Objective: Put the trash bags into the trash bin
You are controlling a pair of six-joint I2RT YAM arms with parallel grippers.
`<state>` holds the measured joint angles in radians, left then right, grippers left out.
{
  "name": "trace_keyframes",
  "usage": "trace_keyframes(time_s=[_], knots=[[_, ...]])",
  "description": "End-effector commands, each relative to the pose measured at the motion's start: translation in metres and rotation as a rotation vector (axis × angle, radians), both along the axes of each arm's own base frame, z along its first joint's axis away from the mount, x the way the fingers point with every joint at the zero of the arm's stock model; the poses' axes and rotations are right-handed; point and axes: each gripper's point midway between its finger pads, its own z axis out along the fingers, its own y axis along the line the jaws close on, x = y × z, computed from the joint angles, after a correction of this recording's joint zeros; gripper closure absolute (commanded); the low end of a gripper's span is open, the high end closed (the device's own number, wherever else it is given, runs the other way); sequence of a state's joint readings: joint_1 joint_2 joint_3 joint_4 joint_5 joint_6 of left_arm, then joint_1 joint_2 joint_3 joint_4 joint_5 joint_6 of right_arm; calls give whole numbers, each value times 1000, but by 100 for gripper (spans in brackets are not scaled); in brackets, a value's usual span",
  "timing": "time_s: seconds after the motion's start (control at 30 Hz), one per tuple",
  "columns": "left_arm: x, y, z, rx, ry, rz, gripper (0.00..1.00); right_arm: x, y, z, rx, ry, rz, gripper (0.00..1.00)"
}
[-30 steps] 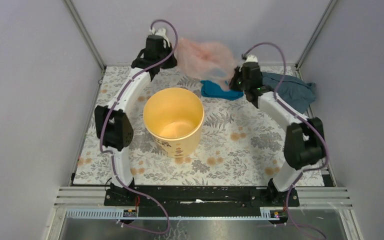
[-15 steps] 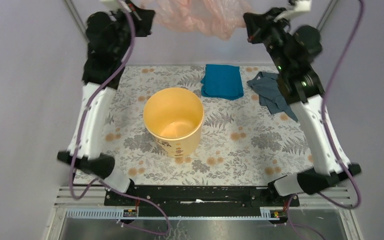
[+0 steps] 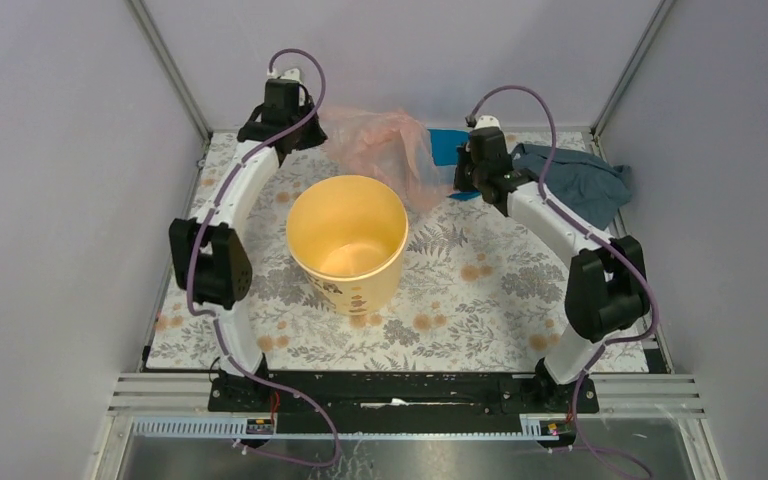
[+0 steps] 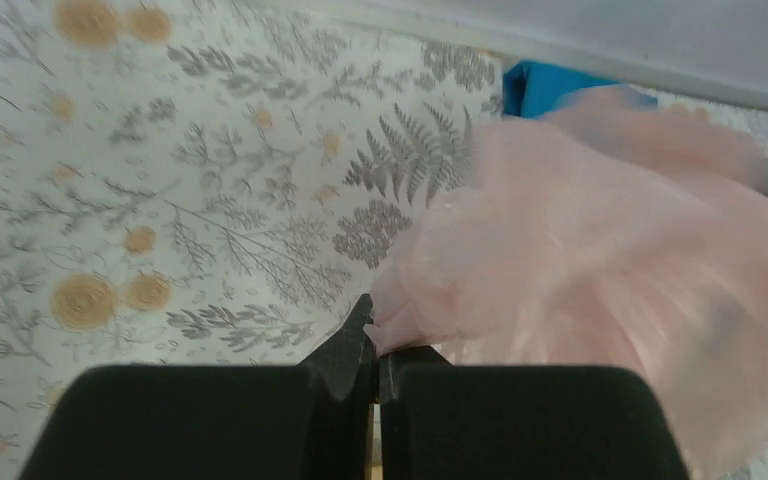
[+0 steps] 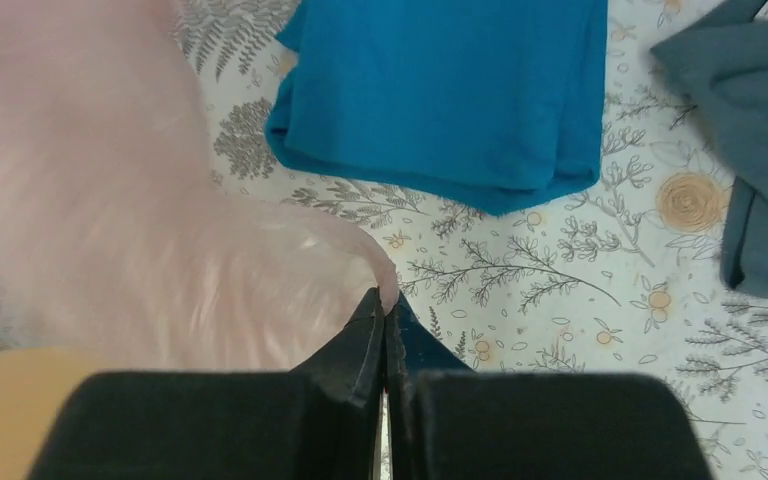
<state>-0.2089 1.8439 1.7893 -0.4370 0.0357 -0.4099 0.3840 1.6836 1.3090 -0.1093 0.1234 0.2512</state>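
The pale-pink trash bag hangs stretched between my two grippers, just behind the far rim of the yellow-orange trash bin. My left gripper is shut on the bag's left edge; in the left wrist view the film bunches at the closed tips. My right gripper is shut on the bag's right edge; in the right wrist view the film runs left from the closed tips. The bin's rim shows at the lower left there.
A bright blue cloth lies behind the right gripper, also in the right wrist view. A grey-blue cloth lies at the back right. The floral mat covers the table. Grey walls close in on three sides.
Both arms have come down from high up with the bag. The bag now hangs low just behind the bin, and it hides part of the blue cloth.
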Motion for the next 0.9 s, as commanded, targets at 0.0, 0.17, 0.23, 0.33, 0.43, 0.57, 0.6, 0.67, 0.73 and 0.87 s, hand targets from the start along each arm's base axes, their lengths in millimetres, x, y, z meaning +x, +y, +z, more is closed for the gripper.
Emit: trace_keyframes(time_s=[0.0,0.17,0.23,0.33,0.43,0.57,0.6,0.67,0.73,0.87], knots=[[-14,-24,141,-147,-236,-141,100,25,6,165,109,-298,-17,100],[-80,-49,271,-300,-555,-357,100,-16,8,321,229,-602,90,100],[-108,-39,302,-321,-695,-341,100,-42,5,364,271,-747,134,100],[-120,-15,290,-291,-755,-218,100,-61,4,376,294,-866,178,100],[-73,8,200,-209,-489,-29,100,-28,3,281,243,-715,97,100],[-32,34,35,-178,0,62,100,12,2,96,209,-225,-13,100],[-32,38,13,-209,59,54,100,12,4,70,218,-154,-6,100],[-34,43,4,-257,61,49,100,6,11,60,247,-133,32,100],[-36,38,30,-280,-15,9,100,5,14,92,289,-209,48,100],[-48,3,122,-407,-173,-199,100,8,22,193,320,-339,106,100]])
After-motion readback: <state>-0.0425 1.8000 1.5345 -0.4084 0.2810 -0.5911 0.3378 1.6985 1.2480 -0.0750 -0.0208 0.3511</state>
